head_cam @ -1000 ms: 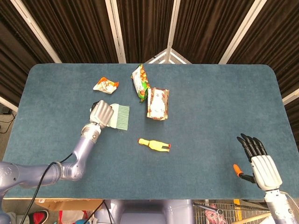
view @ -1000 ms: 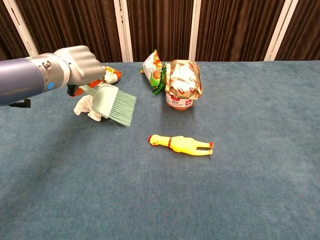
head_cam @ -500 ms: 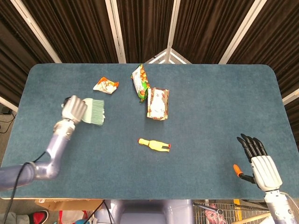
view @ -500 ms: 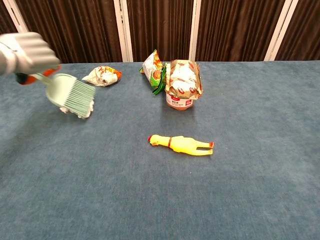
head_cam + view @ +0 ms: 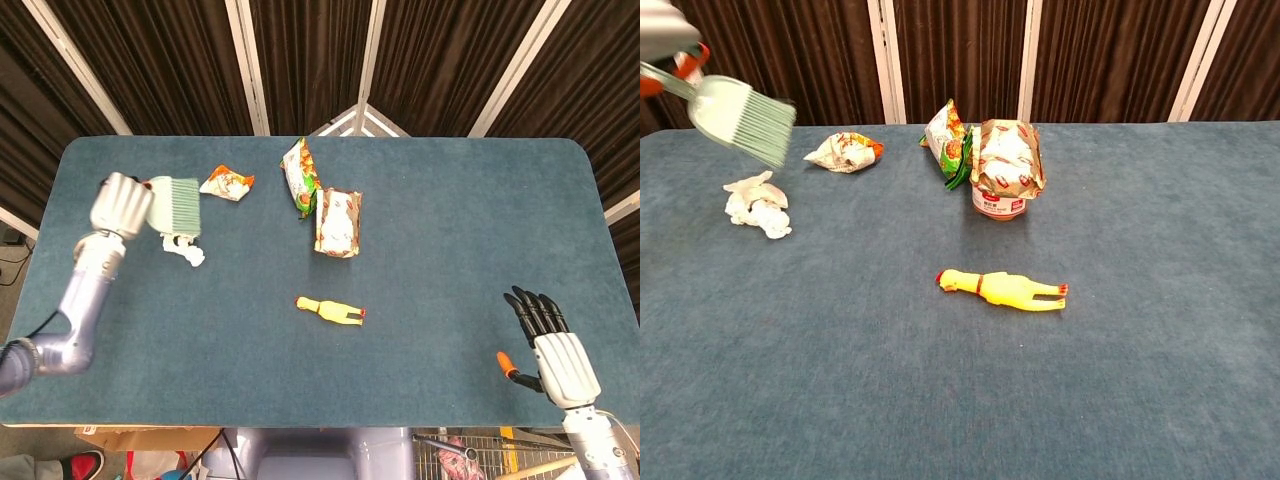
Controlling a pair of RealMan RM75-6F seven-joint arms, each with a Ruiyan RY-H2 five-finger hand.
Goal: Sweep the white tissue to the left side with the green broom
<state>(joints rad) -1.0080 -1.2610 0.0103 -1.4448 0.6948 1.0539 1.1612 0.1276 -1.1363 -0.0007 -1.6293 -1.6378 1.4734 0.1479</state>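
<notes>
Since the earlier frame the left hand (image 5: 122, 204) has carried the green broom (image 5: 178, 205) further left and lifted it, uncovering the white tissue (image 5: 758, 203) on the counter (image 5: 450, 230) just below the bristles. Right hand (image 5: 558, 355) rests near-right, fingers spread, holding nothing.

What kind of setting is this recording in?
Likely a robot test lab, not a home: a blue felt-covered table, dark curtain panels behind, and scattered practice props like a rubber chicken.

Chest view: left hand (image 5: 665, 30) mostly cut off; broom (image 5: 745, 120) blurred
</notes>
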